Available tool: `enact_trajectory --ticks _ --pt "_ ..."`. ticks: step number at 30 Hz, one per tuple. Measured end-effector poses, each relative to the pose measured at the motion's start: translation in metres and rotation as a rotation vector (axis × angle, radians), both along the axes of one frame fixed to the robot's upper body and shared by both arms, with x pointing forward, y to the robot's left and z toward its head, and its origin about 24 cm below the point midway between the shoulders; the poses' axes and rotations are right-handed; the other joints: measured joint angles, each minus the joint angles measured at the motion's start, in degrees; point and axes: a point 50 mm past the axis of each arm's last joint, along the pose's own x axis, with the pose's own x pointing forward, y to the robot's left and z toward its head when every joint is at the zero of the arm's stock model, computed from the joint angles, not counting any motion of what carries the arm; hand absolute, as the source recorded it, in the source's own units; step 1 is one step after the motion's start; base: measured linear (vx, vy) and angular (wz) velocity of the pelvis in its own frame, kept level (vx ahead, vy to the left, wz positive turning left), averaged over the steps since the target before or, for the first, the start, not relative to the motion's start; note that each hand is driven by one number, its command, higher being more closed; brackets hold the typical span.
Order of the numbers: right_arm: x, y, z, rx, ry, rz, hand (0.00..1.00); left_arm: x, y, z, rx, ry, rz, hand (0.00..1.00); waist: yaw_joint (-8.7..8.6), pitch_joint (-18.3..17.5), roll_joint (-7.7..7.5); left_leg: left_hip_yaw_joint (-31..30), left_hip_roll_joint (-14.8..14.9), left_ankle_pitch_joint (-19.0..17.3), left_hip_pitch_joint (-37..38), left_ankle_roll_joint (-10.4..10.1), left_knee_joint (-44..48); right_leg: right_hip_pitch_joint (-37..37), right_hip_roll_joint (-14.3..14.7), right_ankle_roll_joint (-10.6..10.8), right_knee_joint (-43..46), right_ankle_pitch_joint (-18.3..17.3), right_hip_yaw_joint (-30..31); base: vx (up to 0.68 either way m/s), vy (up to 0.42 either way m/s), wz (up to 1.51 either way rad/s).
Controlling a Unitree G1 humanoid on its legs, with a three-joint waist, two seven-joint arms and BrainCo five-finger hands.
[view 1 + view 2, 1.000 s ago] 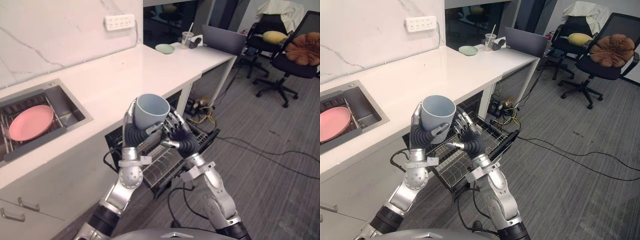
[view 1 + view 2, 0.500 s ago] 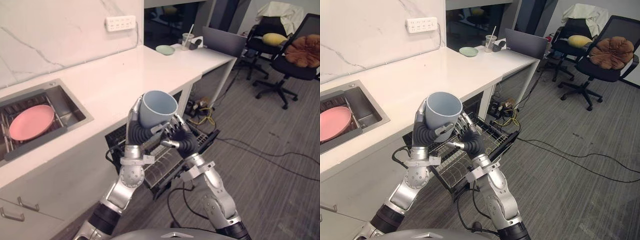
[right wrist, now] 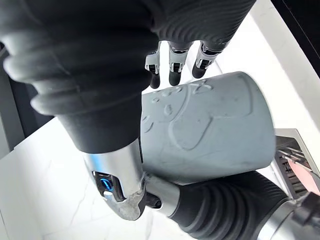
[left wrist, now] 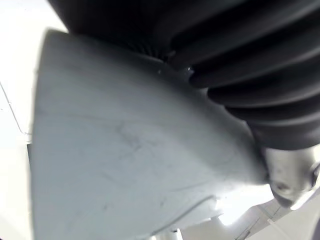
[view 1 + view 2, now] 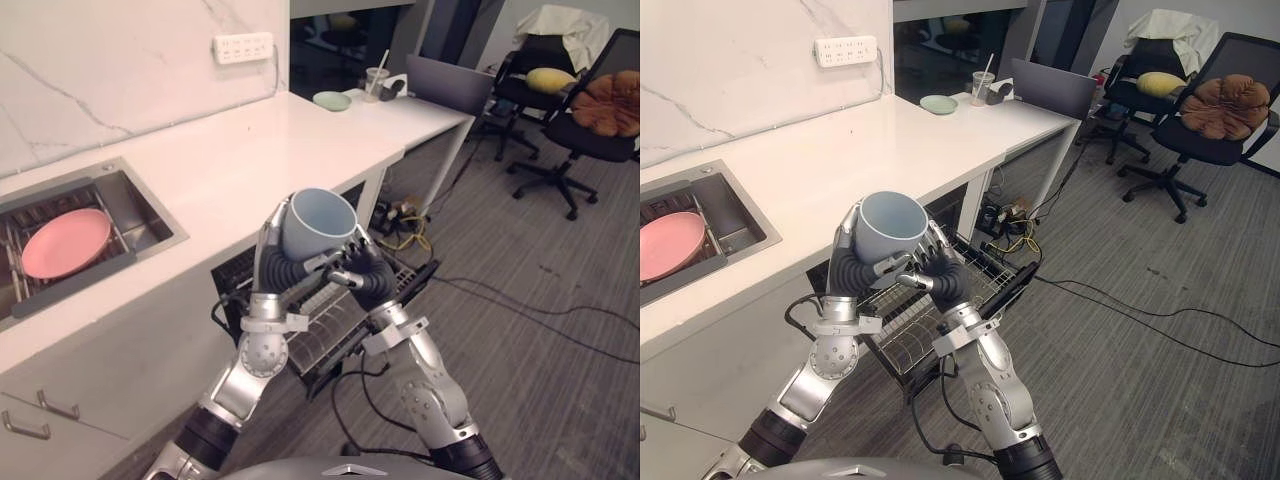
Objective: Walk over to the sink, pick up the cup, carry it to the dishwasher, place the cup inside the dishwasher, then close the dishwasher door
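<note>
Here's the pale blue-grey ceramic cup (image 5: 318, 222), up in the air with its mouth open to the top and tipped a little, held just out from the front edge of the long white countertop (image 5: 230, 150). The left hand (image 5: 272, 262) has it, fingers and thumb curled round the wall from below and behind. In the left wrist view the cup's side sits right up against the dark ribbed cover. The right hand (image 5: 362, 278) is in close on the other side, its fingers loose and fairly straight. In the right wrist view the dark fingertips (image 3: 172, 75) are right at the cup's wall without wrapping it. Below both hands the wire dishwasher rack (image 5: 902, 335) is pulled out under the counter, over the grey floor (image 5: 540, 330). Back along the counter lies the sunken steel sink (image 5: 140, 215), with a round pink plate (image 5: 65, 243) in it. At the far end stand a small pale green bowl (image 5: 330, 99) and a clear plastic cup with a straw (image 5: 375, 78). Black office chairs (image 5: 590, 110) stand close together.
</note>
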Motion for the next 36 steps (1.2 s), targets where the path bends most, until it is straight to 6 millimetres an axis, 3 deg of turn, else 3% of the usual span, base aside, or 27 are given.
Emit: enact_trajectory --ticks 13,18,36 --pt "0.002 -0.008 0.001 -0.005 -0.007 -0.034 0.0 0.0 0.001 -0.01 0.12 -0.01 0.059 1.0 0.14 -0.01 -0.08 -0.03 0.0 0.0 -0.13 0.0 -0.01 -0.11 0.01 0.01 0.01 0.01 0.0 0.0 0.0 0.0" --pt "0.002 -0.006 0.0 -0.03 0.004 -0.025 0.0 0.001 0.002 -0.017 0.153 0.007 0.064 1.0 0.25 -0.49 -0.74 -0.12 -0.01 0.08 -0.69 0.03 0.04 -0.59 0.01 0.0 0.03 0.07 -0.04 0.0 0.0 0.0" --pt "0.006 -0.002 -0.003 -0.161 0.021 0.011 0.0 -0.002 0.002 -0.019 0.33 -0.088 0.123 1.0 0.26 -0.51 -0.99 -0.72 0.01 0.8 -1.15 -0.13 0.0 -0.77 -0.02 -0.47 -0.02 0.4 -0.52 0.0 0.0 0.0"
